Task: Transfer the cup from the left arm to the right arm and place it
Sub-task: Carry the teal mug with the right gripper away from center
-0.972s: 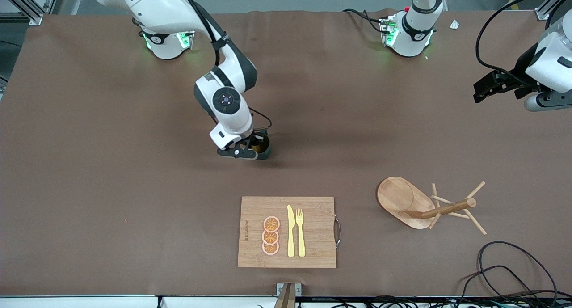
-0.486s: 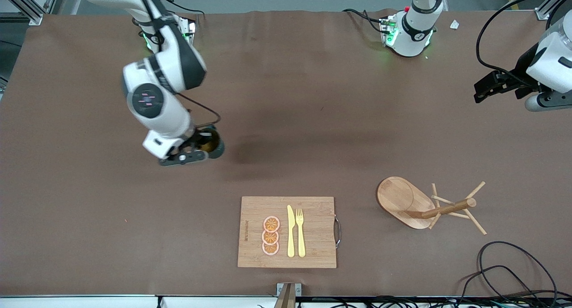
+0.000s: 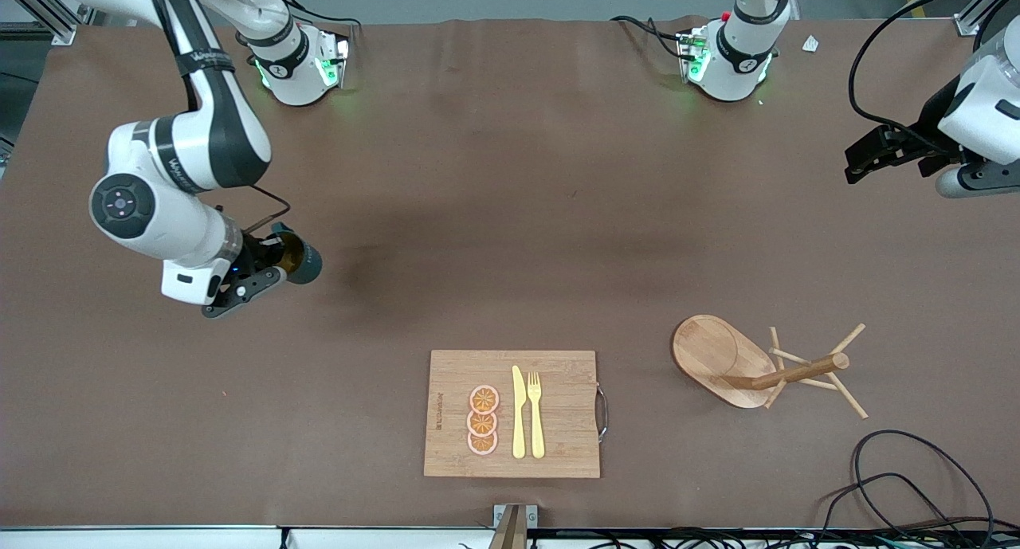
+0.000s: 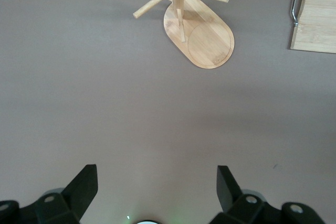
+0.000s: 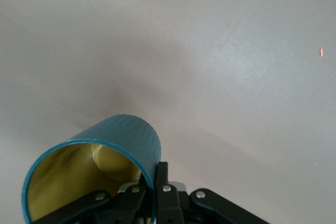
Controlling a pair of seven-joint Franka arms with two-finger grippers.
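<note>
The right hand [image 3: 267, 272] hung over the counter [image 3: 510, 214] toward the right arm's end, its fingers pinched on the rim of the cup [image 3: 299, 260], one inside and one outside the wall. The cup was tilted, its yellowish inside showing. The left hand [image 4: 156, 190] waited over the left arm's end, fingers spread apart and holding nothing.

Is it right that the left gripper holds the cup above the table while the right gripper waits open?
No, the arms are swapped. The front view shows the right gripper shut on the cup above the table, while the left gripper waits open.
</note>
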